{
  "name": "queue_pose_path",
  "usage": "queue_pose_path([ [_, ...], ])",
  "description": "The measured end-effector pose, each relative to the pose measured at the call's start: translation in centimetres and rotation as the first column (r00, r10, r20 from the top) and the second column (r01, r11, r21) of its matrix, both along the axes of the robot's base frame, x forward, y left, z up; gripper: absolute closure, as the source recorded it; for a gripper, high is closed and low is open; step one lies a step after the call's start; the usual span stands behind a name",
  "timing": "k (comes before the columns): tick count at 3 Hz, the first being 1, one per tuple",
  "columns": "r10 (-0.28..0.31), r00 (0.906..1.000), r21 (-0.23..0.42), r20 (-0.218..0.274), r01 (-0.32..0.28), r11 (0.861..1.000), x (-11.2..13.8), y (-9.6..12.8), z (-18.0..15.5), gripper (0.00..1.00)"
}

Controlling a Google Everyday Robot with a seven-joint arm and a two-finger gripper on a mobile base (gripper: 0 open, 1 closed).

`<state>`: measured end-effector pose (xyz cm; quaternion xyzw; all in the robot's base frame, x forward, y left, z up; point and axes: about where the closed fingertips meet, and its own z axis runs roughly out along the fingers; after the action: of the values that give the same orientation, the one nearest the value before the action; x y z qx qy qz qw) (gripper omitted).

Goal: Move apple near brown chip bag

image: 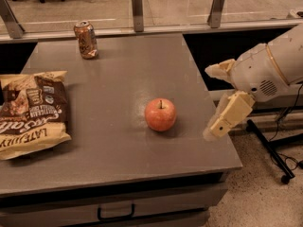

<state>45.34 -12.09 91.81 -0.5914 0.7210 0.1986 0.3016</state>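
Note:
The red-orange apple [160,114] stands upright on the grey table [123,70], right of centre. The brown chip bag [29,111] lies flat at the table's left edge, well apart from the apple. My gripper [210,103] is at the table's right edge, a short way right of the apple and a little above the surface. Its two pale fingers are spread apart, one high and one low, with nothing between them.
An orange-brown soda can [86,40] stands at the table's back left. A rail with metal posts [137,4] runs behind the table. A dark drawer handle [116,213] is below the front edge. Black stand legs and cables [274,148] lie on the floor at right.

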Motion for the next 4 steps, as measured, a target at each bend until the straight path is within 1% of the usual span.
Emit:
queue_pose_path([
  [1, -0.017, 0.9994, 0.044, -0.029, 0.019, 0.999, 0.1, 1.4, -1.5, 0.0],
  [2, -0.023, 0.9971, 0.117, -0.072, 0.032, 0.993, 0.5, 3.8, -3.7, 0.0],
  [3, -0.022, 0.9953, 0.167, -0.094, 0.038, 0.985, 1.0, 6.1, -5.1, 0.0],
  [4, 0.005, 0.9978, 0.226, -0.066, 0.01, 0.974, 1.8, 8.2, -5.9, 0.18],
])
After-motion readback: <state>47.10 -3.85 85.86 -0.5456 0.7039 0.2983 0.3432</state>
